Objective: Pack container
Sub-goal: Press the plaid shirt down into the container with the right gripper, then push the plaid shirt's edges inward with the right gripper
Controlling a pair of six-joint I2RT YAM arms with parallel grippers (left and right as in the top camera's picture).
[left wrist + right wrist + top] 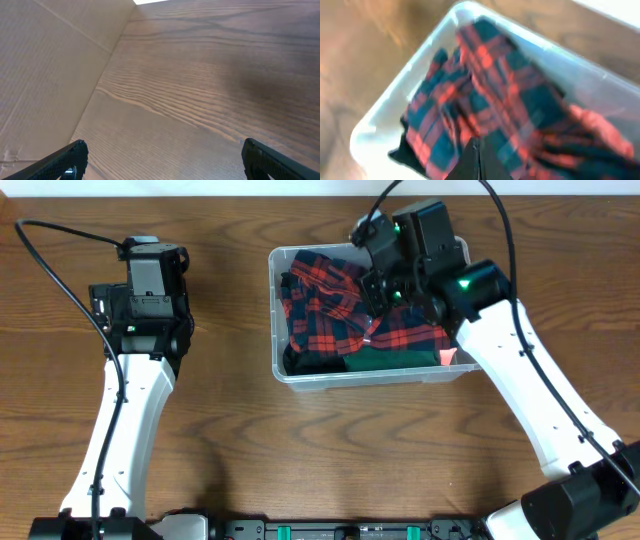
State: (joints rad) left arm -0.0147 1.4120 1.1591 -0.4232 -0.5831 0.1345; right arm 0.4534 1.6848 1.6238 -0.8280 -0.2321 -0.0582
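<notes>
Container (273, 330) sitting near far edge of desk (230, 460), right of centre. Plaid cloth (320, 305) lying bunched inside, so packing looking mostly done, tucking down perhaps remaining. Right jaws pressing closed over cloth, apparently gripping nothing. Left jaws gaping wide over bare desk, toward far left corner.

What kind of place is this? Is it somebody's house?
Probably a robot workbench, though I can't be sure: a white left arm and right arm with black cables stand at a wooden table, with a clear container holding plaid cloth on it.

Wood-grain table (230, 450); cardboard panel (45, 75) standing along its edge.
</notes>
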